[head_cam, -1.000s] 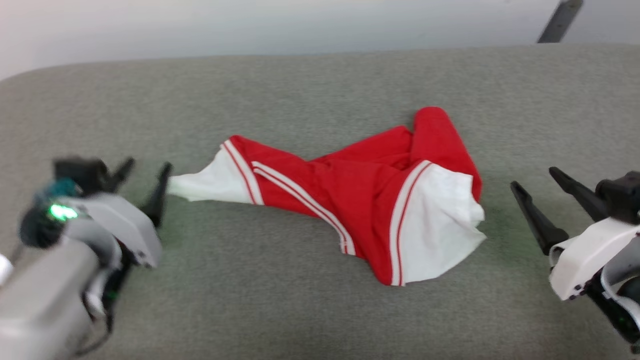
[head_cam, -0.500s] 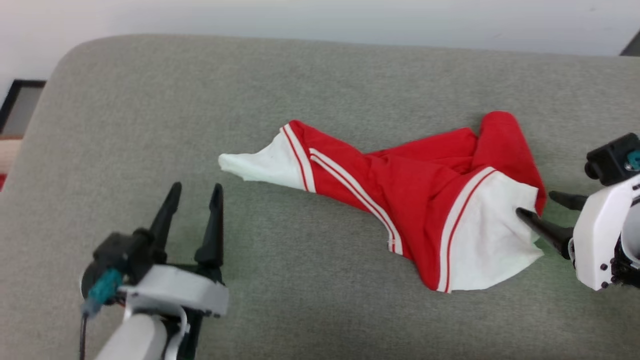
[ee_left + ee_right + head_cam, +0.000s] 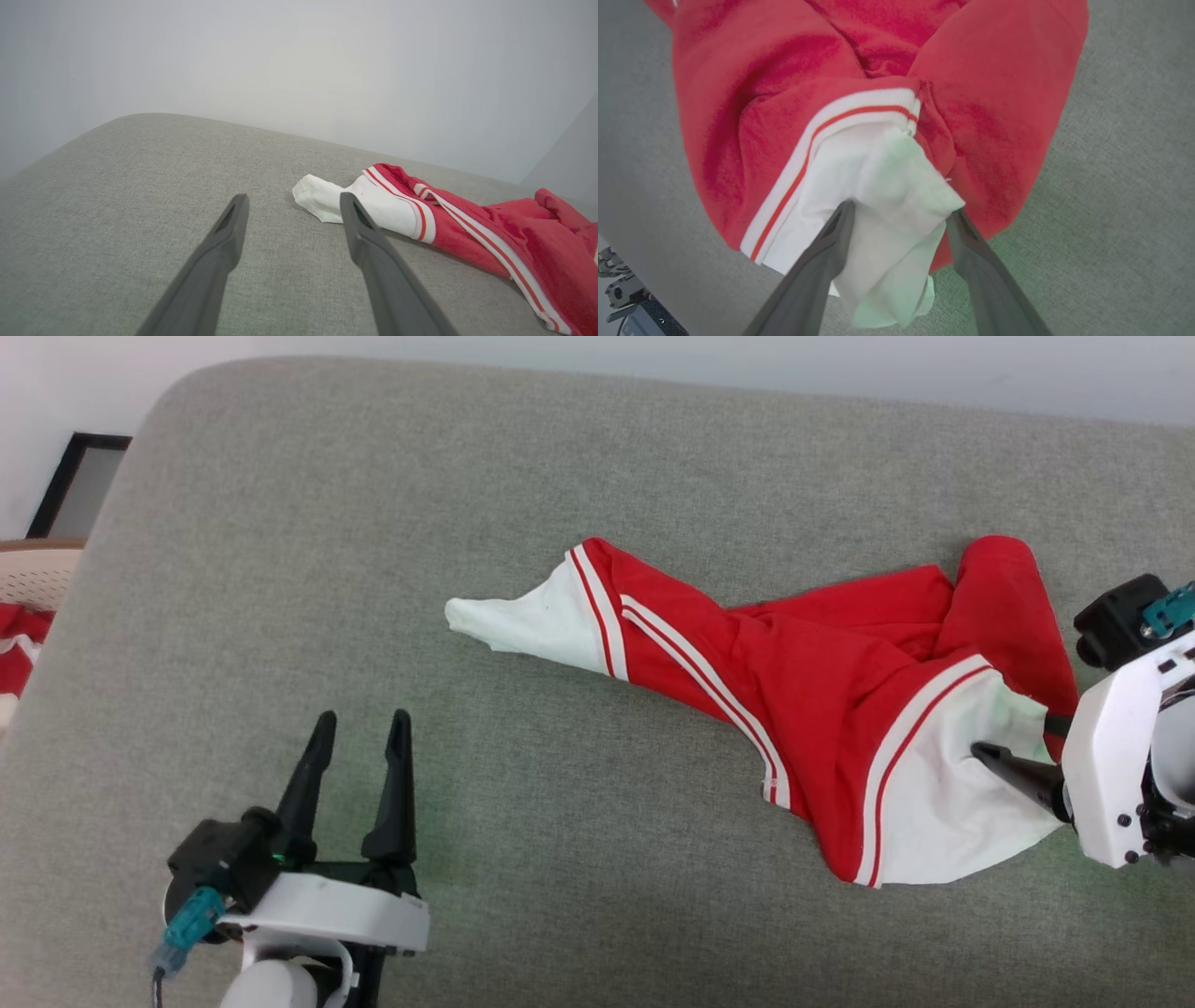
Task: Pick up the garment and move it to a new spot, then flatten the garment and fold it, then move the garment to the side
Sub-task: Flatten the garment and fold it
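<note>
Where the garment point(image 3: 794, 681) ends, the right claw point(image 3: 902, 210) straddles it.

A grey-green cloth-covered table top is stretching wide across the scene, its far corner rounding off at the left. A plain pale wall point(image 3: 299, 60) is rising behind it under soft, even light, and a dark frame point(image 3: 79, 485) is sitting beyond that corner.
</note>
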{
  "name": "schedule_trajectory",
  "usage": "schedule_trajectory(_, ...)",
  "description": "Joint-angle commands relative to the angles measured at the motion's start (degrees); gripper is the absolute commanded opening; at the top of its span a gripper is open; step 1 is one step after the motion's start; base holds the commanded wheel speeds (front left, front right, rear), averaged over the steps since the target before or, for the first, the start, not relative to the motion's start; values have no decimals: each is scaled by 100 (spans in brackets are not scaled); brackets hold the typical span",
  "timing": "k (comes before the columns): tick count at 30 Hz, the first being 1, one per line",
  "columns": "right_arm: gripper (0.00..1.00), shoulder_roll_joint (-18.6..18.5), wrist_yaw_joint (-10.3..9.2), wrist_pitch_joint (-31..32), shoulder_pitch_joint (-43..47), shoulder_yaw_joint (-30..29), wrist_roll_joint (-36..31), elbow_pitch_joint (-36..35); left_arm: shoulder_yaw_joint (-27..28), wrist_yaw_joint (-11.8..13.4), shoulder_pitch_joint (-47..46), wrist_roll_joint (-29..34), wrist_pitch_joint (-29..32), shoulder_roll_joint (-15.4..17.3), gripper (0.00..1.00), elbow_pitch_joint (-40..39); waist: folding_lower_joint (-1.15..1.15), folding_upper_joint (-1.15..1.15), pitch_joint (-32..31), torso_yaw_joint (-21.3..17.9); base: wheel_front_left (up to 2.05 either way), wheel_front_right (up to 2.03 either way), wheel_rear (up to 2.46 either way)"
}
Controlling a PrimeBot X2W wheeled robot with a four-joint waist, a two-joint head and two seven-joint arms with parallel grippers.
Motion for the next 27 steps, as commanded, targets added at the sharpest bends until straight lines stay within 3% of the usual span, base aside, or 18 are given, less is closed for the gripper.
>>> schedule_trajectory(1,100,19,-8,23,64,-3,-56,-12,66,-63,30,91,1,-46,100,29,0,0,17,-6,0,0,0)
schedule_trajectory(4,76,48,-8,1,74,42,-113,-51,259,-208,-15,198,1,-197,100,76,0,0,61,-29,0,0,0)
schedule_trajectory(5,47,62,-8,0,84,81,-123,-58,304,-244,-33,233,1,-241,100,92,0,0,70,-35,0,0,0)
schedule_trajectory(6,35,69,-8,-24,85,112,-138,-66,356,-277,-48,251,1,-285,100,109,0,0,77,-44,0,0,0)
schedule_trajectory(7,2,70,-8,-55,75,129,-144,-69,390,-317,-56,271,1,-316,100,129,0,0,84,-54,0,0,0)
schedule_trajectory(17,0,-7,-8,-572,-59,-118,-188,-38,643,-447,-23,432,1,-496,100,225,0,0,86,-267,0,0,0)
schedule_trajectory(27,0,-129,-8,-975,649,-1587,-362,89,589,-459,24,384,1,-536,100,235,0,0,105,-466,0,0,0)
